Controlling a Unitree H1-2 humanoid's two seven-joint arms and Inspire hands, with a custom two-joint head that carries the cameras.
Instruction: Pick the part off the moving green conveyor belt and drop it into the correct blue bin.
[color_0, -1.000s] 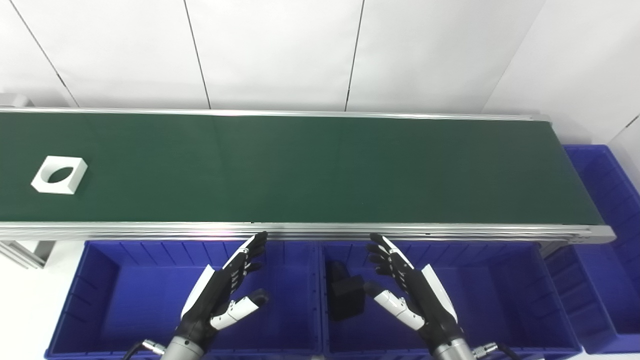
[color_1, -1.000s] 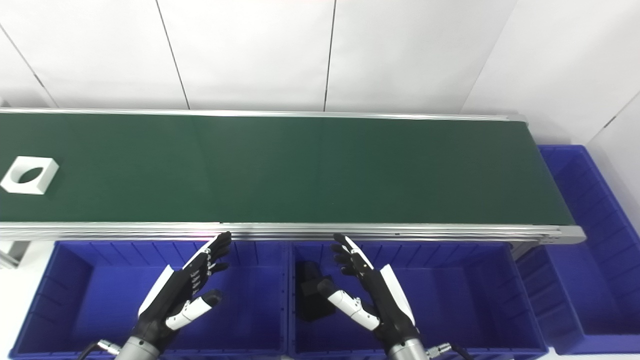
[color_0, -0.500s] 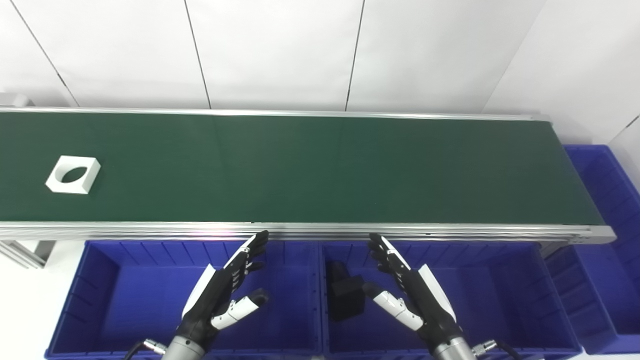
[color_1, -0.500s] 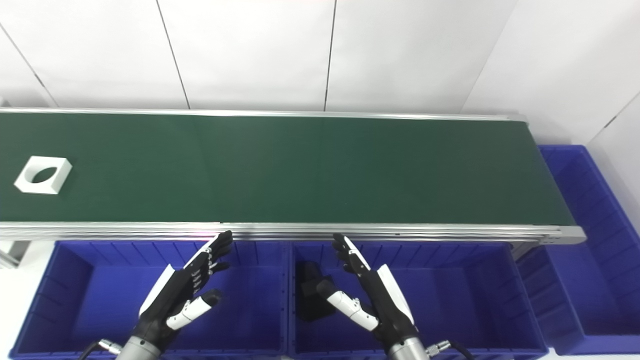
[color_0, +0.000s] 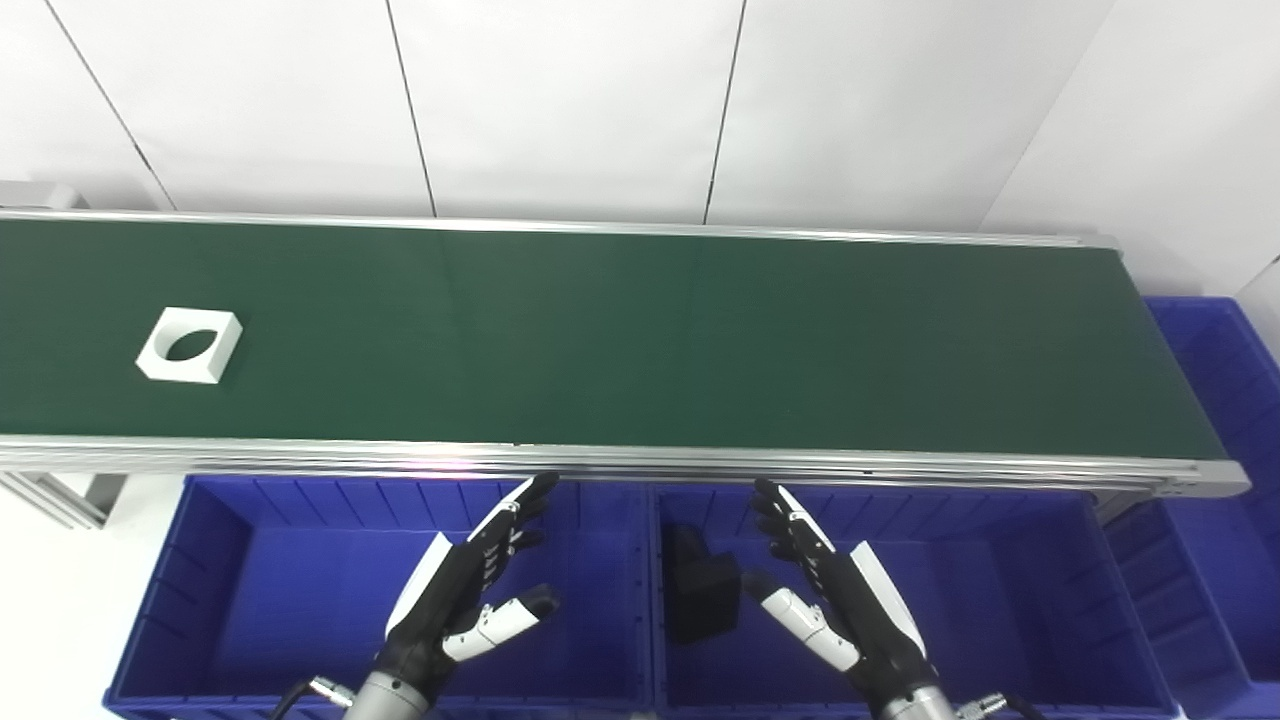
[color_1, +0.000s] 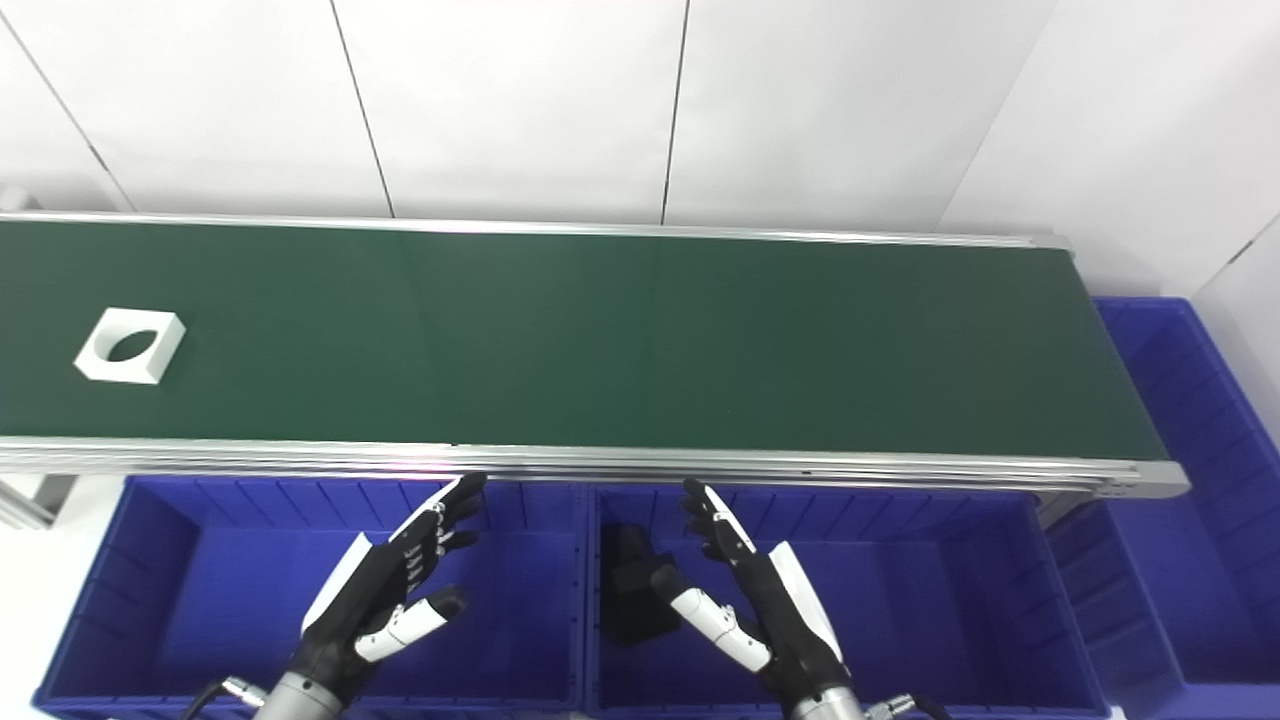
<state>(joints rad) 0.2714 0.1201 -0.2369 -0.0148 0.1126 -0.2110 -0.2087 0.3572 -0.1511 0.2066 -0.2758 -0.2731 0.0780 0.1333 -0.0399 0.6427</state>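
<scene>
- Fingers spread on both sides: left hand (color_0: 462, 600) and right hand (color_0: 835, 605) hover empty over the blue plastic bins (color_0: 250, 560), poised to intercept, I'd say.
- White square part with a round hole (color_0: 189, 345) sits far left on the green conveyor belt (color_0: 640, 340).
- Left eye view shows less of the far-right bin.

Matt dark green conveyor belt (color_0: 640, 340), smooth, framed by brushed silvery metal rails (color_0: 620, 462) with a soft sheen. At nine o'clock on it, matt white plastic-looking part (color_0: 189, 345). Blue bins (color_0: 300, 600) of ribbed, slightly glossy plastic. Dull black block (color_0: 703, 595) at six o'clock. Glossy black-and-white shells on left hand (color_0: 462, 595) and right hand (color_0: 830, 595).
</scene>
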